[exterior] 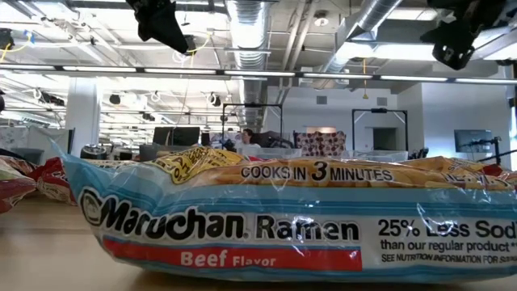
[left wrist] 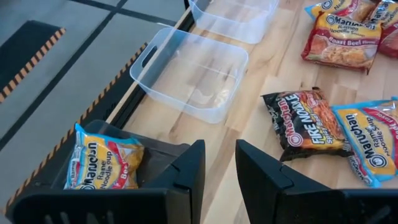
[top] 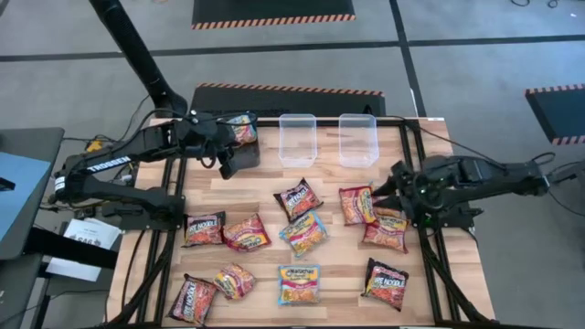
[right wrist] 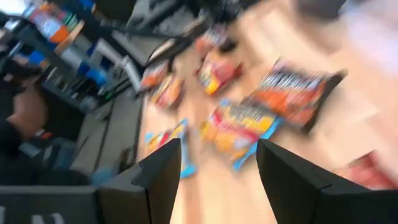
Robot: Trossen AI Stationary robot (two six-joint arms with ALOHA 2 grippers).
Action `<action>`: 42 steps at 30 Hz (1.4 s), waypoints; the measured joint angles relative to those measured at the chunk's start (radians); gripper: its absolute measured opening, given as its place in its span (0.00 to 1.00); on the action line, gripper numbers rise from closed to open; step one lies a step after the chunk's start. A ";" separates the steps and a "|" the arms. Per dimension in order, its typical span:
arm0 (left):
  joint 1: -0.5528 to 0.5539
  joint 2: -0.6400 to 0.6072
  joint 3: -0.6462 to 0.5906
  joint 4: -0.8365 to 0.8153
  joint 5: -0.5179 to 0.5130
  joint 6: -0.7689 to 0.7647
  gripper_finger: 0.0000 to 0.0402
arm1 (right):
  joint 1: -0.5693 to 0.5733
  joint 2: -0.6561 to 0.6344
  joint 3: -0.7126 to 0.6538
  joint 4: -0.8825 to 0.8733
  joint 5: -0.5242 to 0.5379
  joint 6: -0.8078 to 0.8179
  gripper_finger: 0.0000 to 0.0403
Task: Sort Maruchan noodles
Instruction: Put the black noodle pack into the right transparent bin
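Observation:
Several Maruchan noodles packets lie flat on the wooden table: black/red ones, red/orange ones, and light blue ones. One light blue packet lies inside the black bin at the far left. My left gripper is open above that bin's near edge, beside the packet. My right gripper is open and hovers at the table's right side, next to a red/orange packet. The low view is filled by a light blue packet.
Two clear bins stand side by side at the far edge, right of the black bin, with nothing visible inside. A black frame rail borders the table. Bare wood shows between the bins and the packets.

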 joint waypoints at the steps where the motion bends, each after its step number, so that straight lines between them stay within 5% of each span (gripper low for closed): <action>1: 0.000 0.000 0.000 0.000 0.000 0.000 0.19 | 0.017 0.018 0.005 0.001 -0.017 0.023 0.58; 26: 0.000 0.001 0.000 0.027 0.000 0.000 0.19 | 0.551 0.511 0.032 -0.032 -0.129 0.660 0.49; 42: 0.000 0.001 0.000 0.071 -0.001 0.047 0.19 | 0.727 0.712 0.032 0.053 -0.153 0.901 0.49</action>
